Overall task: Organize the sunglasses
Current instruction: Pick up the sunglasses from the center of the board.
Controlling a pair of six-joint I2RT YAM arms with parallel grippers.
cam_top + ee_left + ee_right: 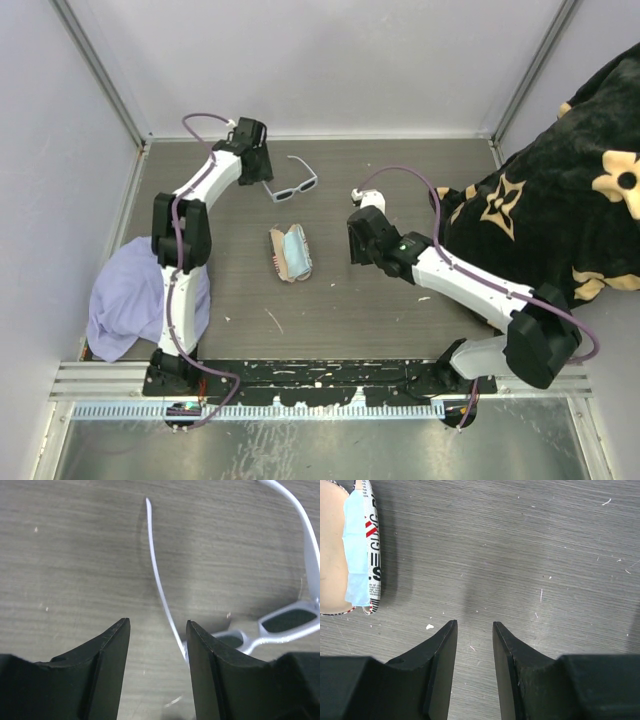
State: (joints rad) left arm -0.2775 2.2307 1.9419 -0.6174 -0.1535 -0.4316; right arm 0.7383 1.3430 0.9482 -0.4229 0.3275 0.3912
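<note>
Sunglasses (293,186) lie at about 11 o'clock from the middle of the table (350,310), a dark grey wood-grain top. Pale walls (320,60) close it in on three sides, and an aluminium rail (110,380) runs along the near edge.

At the far left, at 8 o'clock, a crumpled lavender cloth (135,295) lies against the base of the left arm. The left gripper (262,176) hangs over the left end of the pair with its fingers partly apart and gripping nothing. In the left wrist view one thin white temple runs up between the fingers (112,655), just beside the inner face of one. Whether it touches I cannot tell.

The white front (287,622) has its long axis running roughly from 8 to 2 o'clock. The dark lenses face 6 o'clock and both temples are unfolded toward 12.

At 6 o'clock from the pair, well apart, sits an open print-patterned soft case (290,253) with a light blue cloth (357,545) lying in it. Its length runs from 12 to 6.

To the right, the right gripper (356,240) hovers over bare wood, its fingers parted by a narrow gap and empty (475,630). At the right edge, a black blanket with tan flowers (560,210) spills in.

Count: one pair of sunglasses, one case, one blue cloth, one lavender cloth, one blanket, two arms.
</note>
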